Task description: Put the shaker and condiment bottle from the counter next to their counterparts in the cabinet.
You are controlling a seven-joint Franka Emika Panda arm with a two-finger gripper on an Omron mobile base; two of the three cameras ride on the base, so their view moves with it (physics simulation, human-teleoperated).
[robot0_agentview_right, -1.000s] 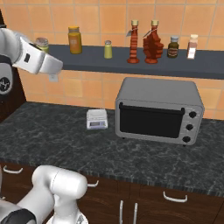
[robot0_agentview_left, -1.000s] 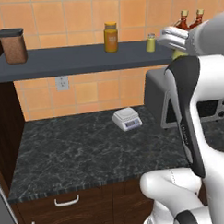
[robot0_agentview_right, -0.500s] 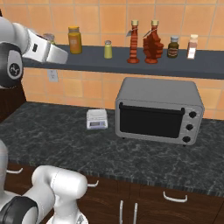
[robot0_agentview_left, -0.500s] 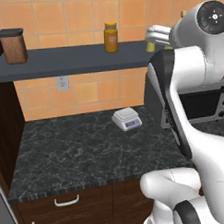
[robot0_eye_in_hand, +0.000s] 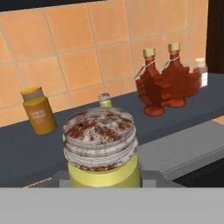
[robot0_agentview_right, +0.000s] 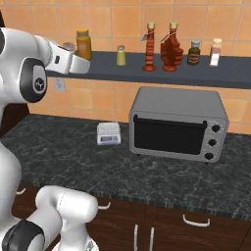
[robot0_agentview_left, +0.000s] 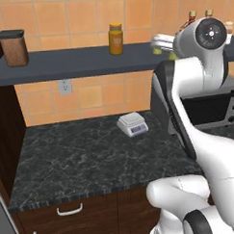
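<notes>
The hand (robot0_agentview_right: pixel 73 61) is gripping the shaker (robot0_eye_in_hand: pixel 101 151), jaws closed on its yellow-green body, holding it up at the shelf's (robot0_agentview_right: pixel 225 71) front edge. Its twin (robot0_agentview_right: pixel 121 55) is standing just behind it on the shelf. There is open slab between the twin and the amber jar (robot0_agentview_right: pixel 84 44), with both leaf bottles (robot0_agentview_right: pixel 169 47) sitting farther right.

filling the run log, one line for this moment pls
phase: carry | gripper: shut on shaker | target: cabinet beside matching shaker
</notes>
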